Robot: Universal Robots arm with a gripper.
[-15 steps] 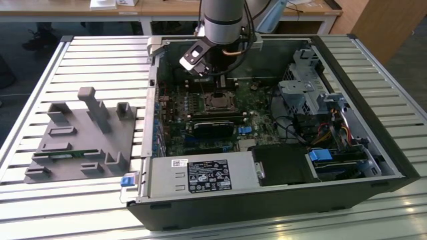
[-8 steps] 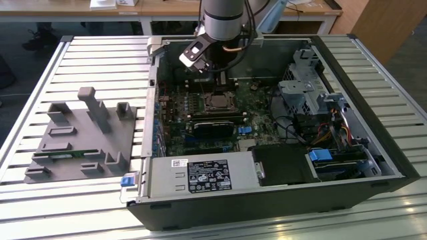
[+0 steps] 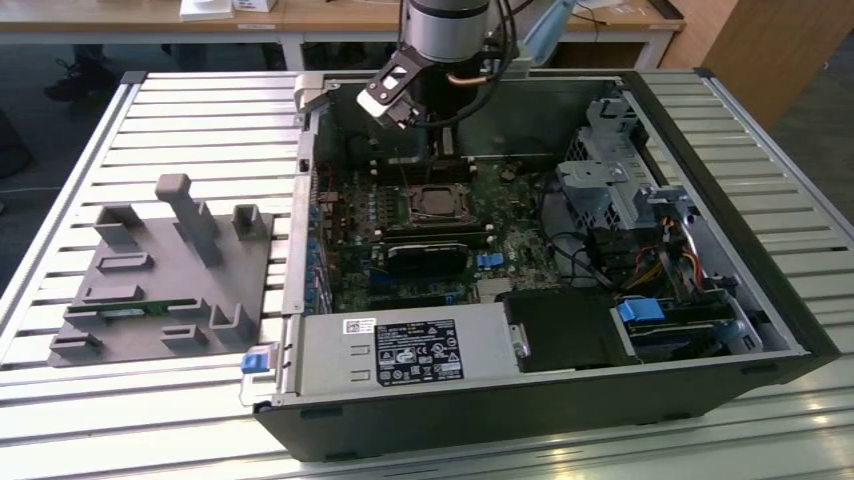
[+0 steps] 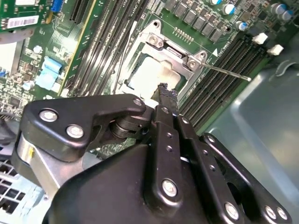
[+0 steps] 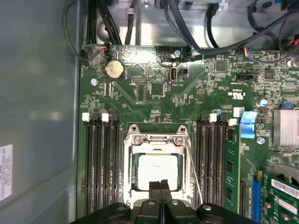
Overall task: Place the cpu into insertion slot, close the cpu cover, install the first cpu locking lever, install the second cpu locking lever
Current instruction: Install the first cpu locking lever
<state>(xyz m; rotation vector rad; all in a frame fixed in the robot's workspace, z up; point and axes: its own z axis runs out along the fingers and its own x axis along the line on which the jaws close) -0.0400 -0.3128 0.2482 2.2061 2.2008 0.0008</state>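
Silvery metal lies flat around the chip. You can see the cpu cover (image 5: pixel 157 140) down over the insertion slot (image 3: pixel 435 203), and the cpu (image 5: pixel 158 169) sits inside it, its pale top showing through the cover's central cut-out. Your gripper (image 5: pixel 161 183) hangs just over one edge of the cpu. Its two black fingers are pressed together with only a hairline seam between them and nothing held. In the second wrist view the tip seems to touch or nearly touch the chip's top, though you cannot settle that from this angle.

One thin wire locking lever (image 5: pixel 195 175) stands off the cover's side at a slant, not tucked against the frame. Its free end reaches out toward the neighbouring memory slots (image 5: pixel 211 163).

Black memory slots run close along two opposite sides of the socket, so you have little room beside those edges of the cover. The green motherboard (image 5: pixel 154 100) past the cover's end farthest from the fingers carries only low parts and lies more open. A grey case wall (image 5: pixel 37 116) rises just beyond one bank of slots.

In the exterior view the arm stands over the open computer case (image 3: pixel 534 415), reaching in from its far side. The case rests on a slatted table (image 3: pixel 134 425). A grey fixture block (image 3: pixel 174 280) sits on the slats, clear of the case, at the exterior view's left.
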